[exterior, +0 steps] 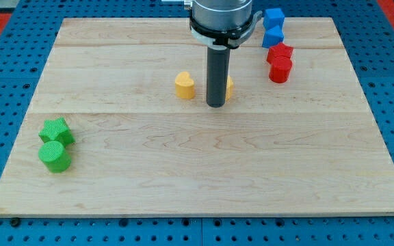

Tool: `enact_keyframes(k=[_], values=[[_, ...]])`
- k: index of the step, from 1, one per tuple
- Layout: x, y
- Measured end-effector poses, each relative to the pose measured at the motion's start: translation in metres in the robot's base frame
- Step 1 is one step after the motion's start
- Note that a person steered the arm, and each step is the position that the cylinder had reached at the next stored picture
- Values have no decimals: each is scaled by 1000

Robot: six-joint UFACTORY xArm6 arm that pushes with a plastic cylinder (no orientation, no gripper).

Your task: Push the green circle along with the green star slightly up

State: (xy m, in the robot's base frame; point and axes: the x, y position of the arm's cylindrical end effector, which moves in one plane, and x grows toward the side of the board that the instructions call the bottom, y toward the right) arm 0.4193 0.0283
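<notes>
The green circle [54,156] sits near the board's lower left corner. The green star [56,131] touches it just above. My tip [215,104] rests on the board near the middle, far to the right of both green blocks and higher up the view. It stands between two yellow blocks: a yellow heart-like block [184,85] on its left, and a yellow block [229,87] on its right, mostly hidden behind the rod.
Two blue blocks [273,27] stand stacked in the view at the top right, with two red blocks [280,62] just below them. The wooden board [197,184] ends at blue matting on all sides.
</notes>
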Motion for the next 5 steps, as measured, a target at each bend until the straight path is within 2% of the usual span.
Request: enact_keyframes(k=[1,2,3,5], values=[[-1,10],[52,15],[113,-15],[161,-181]])
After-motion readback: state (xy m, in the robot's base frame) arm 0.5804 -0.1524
